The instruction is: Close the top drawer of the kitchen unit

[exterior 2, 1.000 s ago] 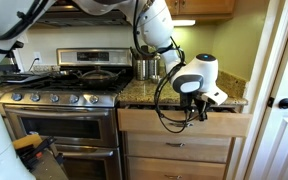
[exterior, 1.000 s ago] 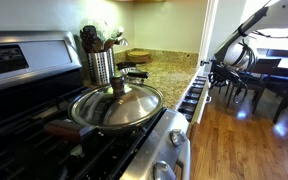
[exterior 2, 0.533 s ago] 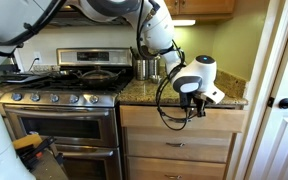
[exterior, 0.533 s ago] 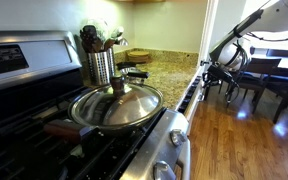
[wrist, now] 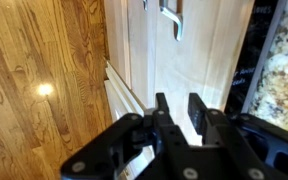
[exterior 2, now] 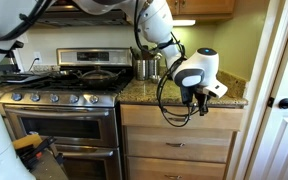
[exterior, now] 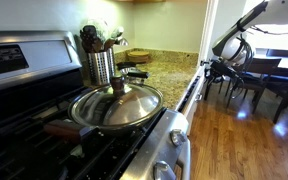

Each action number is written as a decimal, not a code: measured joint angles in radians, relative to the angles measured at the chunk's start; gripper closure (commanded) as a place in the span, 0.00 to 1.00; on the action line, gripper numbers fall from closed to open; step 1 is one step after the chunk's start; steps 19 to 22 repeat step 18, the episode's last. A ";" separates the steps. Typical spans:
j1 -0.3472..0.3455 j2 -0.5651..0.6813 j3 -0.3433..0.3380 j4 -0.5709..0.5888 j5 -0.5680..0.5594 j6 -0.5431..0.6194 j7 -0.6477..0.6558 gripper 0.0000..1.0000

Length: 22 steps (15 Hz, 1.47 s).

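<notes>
The top drawer (exterior 2: 174, 120) of the kitchen unit (exterior 2: 144, 92) sits almost flush with the light wood front. In an exterior view it shows only as a thin edge (exterior: 194, 92) under the granite top (exterior: 164, 72). The spice jars' labelled tops still show in the narrow opening. My gripper (exterior 2: 196, 100) hangs just in front of the drawer's upper edge, near the counter lip (exterior: 212, 70). In the wrist view the fingers (wrist: 179, 98) are close together with a narrow gap and hold nothing. They point at the drawer front (wrist: 194, 50), which has a metal handle (wrist: 172, 18) and a dark slit beside the granite (wrist: 284, 80).
A stainless stove (exterior 2: 59, 100) stands beside the unit, with a lidded pan (exterior: 116, 105) on it. A utensil canister (exterior: 101, 65) stands on the counter. Lower drawers (exterior 2: 179, 148) are below. The wood floor (exterior: 244, 140), dining chairs (exterior: 269, 80) and a white door (exterior 2: 284, 100) lie beyond.
The top drawer has slid in from partly open to nearly flush. My gripper followed it toward the unit and now sits slightly higher.
</notes>
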 measured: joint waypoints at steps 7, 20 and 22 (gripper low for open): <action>0.007 -0.173 -0.018 -0.131 0.001 -0.083 0.000 0.00; 0.051 -0.255 -0.023 -0.212 0.001 -0.091 -0.001 0.00; 0.051 -0.255 -0.023 -0.212 0.001 -0.091 -0.001 0.00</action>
